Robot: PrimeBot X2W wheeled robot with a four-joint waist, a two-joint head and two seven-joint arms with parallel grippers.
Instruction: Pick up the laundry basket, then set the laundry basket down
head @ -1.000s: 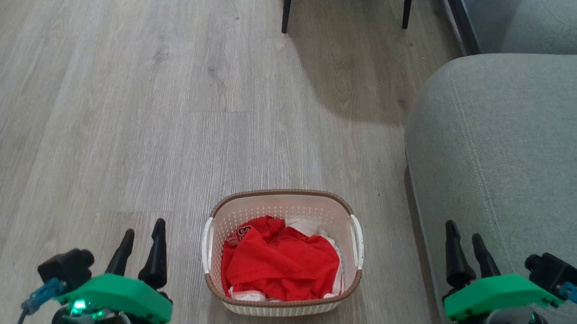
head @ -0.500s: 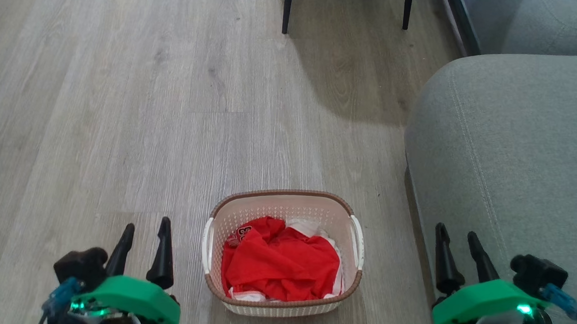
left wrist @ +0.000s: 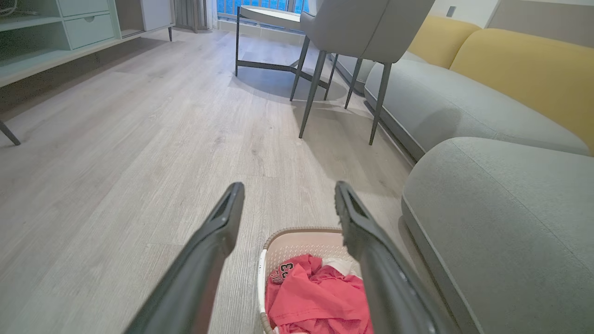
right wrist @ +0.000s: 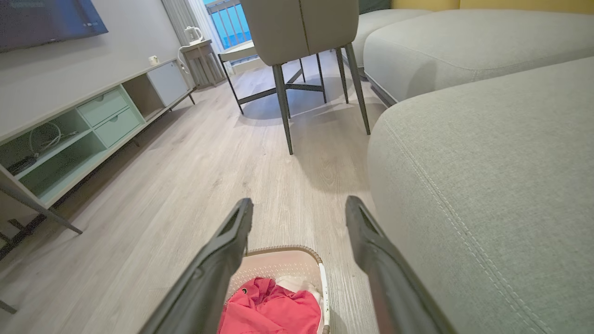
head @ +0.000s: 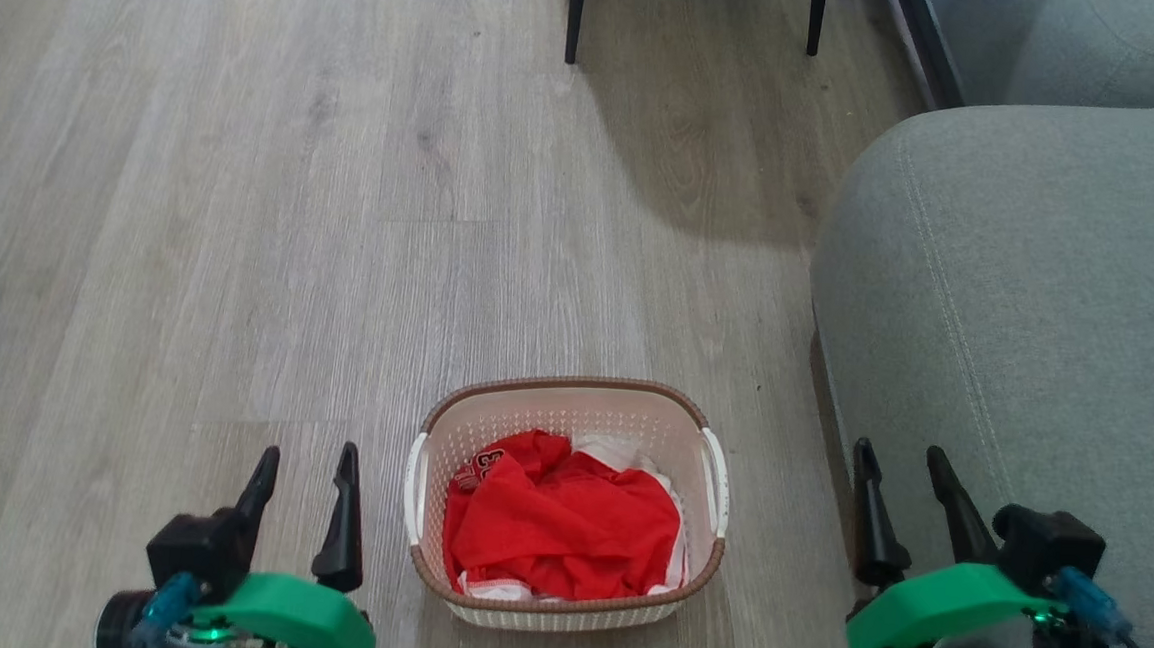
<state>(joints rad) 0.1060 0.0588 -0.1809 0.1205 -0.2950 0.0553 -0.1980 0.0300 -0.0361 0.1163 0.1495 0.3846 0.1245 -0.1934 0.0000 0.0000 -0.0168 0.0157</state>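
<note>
The laundry basket (head: pixel 560 604) sits on the wood floor, cream with a brown rim, white side handles and red and white clothes inside. It also shows low in the left wrist view (left wrist: pixel 297 239) and the right wrist view (right wrist: pixel 278 262). My left gripper (head: pixel 306 460) hovers open to the basket's left, apart from it; its spread fingers (left wrist: pixel 218 232) hold nothing. My right gripper (head: pixel 900 456) is open to the basket's right, over the sofa's edge, with its fingers (right wrist: pixel 366 236) empty.
A grey sofa (head: pixel 1029 312) runs along the right, close to the basket. Dark chair legs (head: pixel 576 13) stand ahead on the floor, under a grey chair (left wrist: pixel 362 23). A pale green media cabinet (right wrist: pixel 83 134) lines the far left wall.
Both grippers have drifted inward toward the basket, the left one to the right and the right one to the left. The basket has not moved.
</note>
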